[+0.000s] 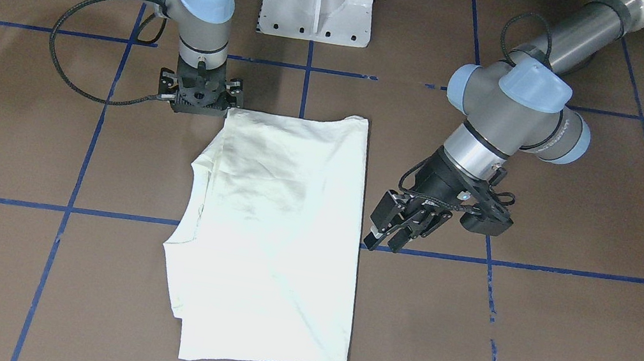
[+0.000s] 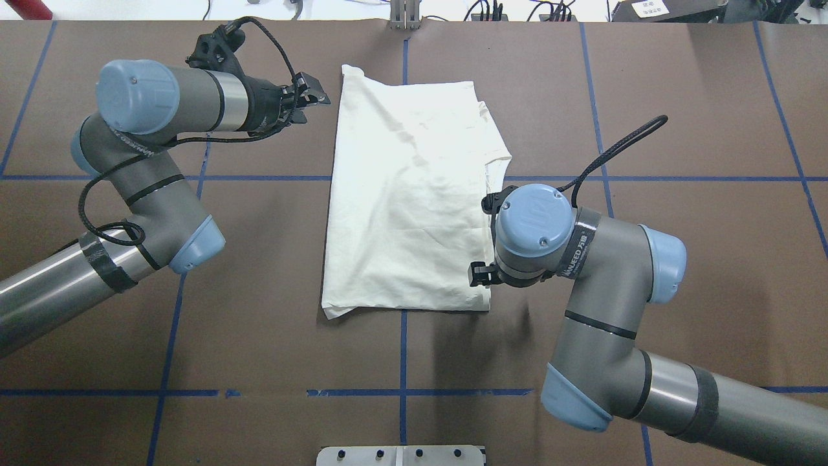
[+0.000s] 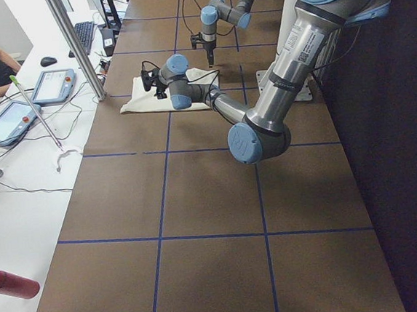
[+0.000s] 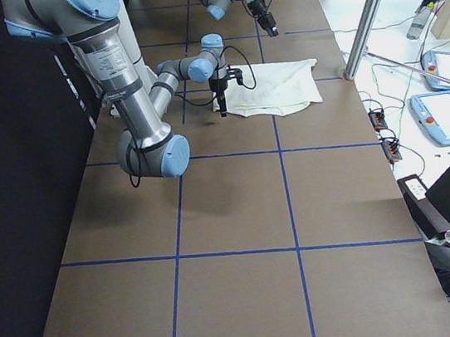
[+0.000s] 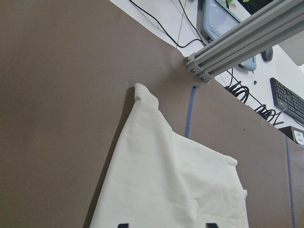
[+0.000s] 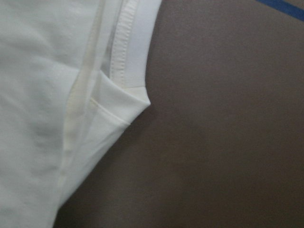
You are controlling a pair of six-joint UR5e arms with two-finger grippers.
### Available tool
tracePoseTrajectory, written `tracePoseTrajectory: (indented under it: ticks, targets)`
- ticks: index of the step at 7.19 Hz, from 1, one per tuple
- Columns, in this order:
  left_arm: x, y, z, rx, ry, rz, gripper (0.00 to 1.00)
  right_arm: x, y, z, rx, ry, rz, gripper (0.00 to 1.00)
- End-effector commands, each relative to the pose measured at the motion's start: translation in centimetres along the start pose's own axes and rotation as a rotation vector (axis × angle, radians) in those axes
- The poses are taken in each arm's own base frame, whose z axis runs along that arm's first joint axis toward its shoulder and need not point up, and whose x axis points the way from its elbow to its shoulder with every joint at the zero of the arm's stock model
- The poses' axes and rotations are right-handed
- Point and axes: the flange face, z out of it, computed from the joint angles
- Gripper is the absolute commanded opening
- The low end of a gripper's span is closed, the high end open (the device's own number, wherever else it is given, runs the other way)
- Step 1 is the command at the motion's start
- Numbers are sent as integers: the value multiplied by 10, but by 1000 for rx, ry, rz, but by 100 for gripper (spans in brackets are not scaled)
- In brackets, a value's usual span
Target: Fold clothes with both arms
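- The cream-white cloth shirt [image 1: 277,218] lies flat in the middle of the brown paper-covered desk [image 1: 560,347]. It is already doubled lengthwise into a long panel, so you look to be between folds.
- Your black two-finger left hand [image 1: 386,241] hovers beside the shirt's long edge, towards its far end. Its fingertips [image 5: 211,224] are spread and hold nothing.
- Your black two-finger right hand [image 1: 199,98] points straight down just beside the near corner, where a ribbed white band [image 6: 133,42] shows. It is spread wide.
- Next is probably a crosswise fold. Each hand needs a corner of the same end, pinching every layer, then carrying it level to the other end.
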Motion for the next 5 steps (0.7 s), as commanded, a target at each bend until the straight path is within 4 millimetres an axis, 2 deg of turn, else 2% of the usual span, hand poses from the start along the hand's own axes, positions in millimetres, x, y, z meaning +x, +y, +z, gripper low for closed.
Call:
tracePoseTrajectory:
  ticks: [1,2,3,5]
  targets:
    - [-1,-2,-1,3,-1,1,62,-27,34,5,30,-151,384,98]
    - [-5,-2,-1,3,-5,0,61,-30,41,12,22,-148,498,89]
    - [-4,-2,-3,3,-3,-1,61,-34,39,20,35,-139,585,81]
    - [-4,0,-4,3,-1,-2,62,-33,35,19,38,-150,678,71]
